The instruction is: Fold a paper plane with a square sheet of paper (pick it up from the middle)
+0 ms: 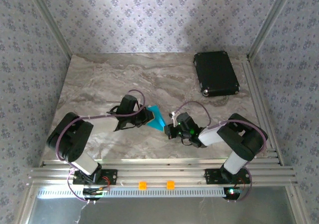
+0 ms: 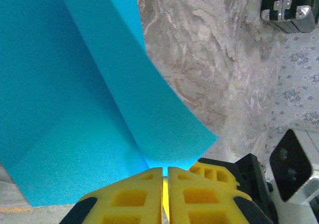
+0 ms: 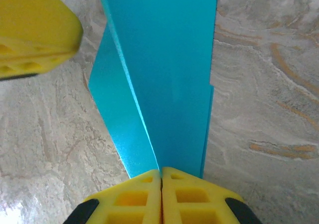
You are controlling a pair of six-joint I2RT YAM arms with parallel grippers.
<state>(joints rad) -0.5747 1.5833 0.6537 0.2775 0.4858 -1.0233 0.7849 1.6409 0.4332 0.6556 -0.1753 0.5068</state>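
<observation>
The paper [image 1: 156,117] is plain bright cyan-blue, shading darker along its folds. My left gripper [image 2: 164,170] and right gripper [image 3: 160,171] are yellow with black patches. The table [image 1: 99,79] is grey-beige marble with brown veins. The case [image 1: 216,73], far right, is black with silver corners. The walls [image 1: 149,14] carry a grey-lilac floral print. The near rail [image 1: 60,174] is silver, with two orange clips [image 1: 142,185].

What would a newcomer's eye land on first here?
The bright blue paper in the middle of the table, folded and gripped by the left gripper and right gripper, both shut on it. Then the black case at the far right corner.
</observation>
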